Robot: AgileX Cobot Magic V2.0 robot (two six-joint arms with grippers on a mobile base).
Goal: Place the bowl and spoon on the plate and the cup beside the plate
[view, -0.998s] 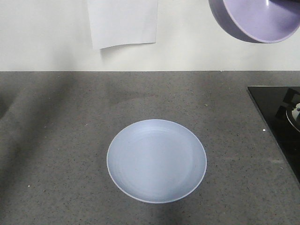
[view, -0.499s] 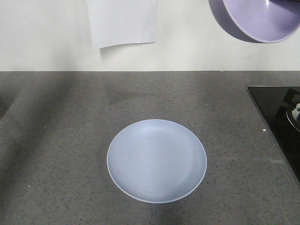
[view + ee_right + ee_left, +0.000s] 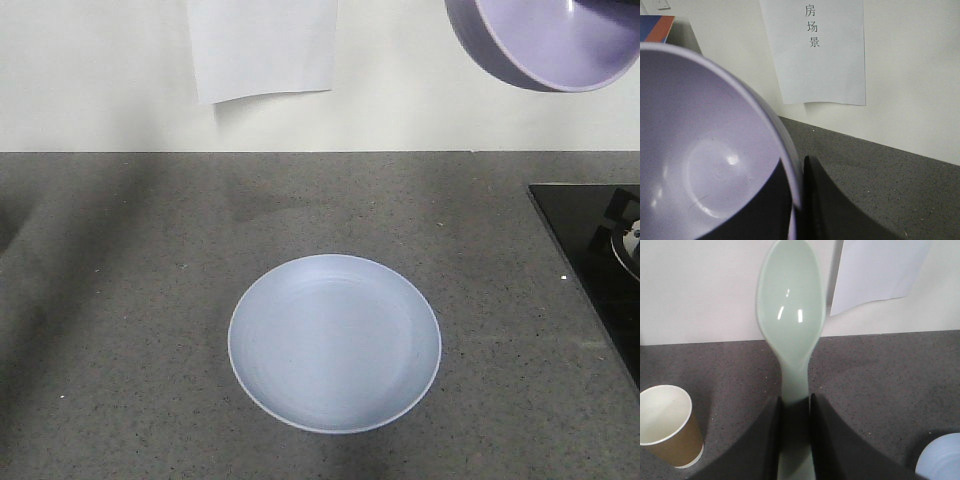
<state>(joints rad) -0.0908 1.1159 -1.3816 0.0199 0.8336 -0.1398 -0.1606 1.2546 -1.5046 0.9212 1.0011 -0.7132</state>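
- Your left end effector (image 3: 795, 409): clenched on small mint-green plastic spoon (image 3: 791, 310).
- Brown paper cup (image 3: 667, 427): on desk (image 3: 870, 370), its lower left.
- Pale-blue round plastic plate (image 3: 941, 458): its lower right.
- Your right end effector (image 3: 796, 205): grasping lavender round plastic bowl (image 3: 705, 150) by rim.
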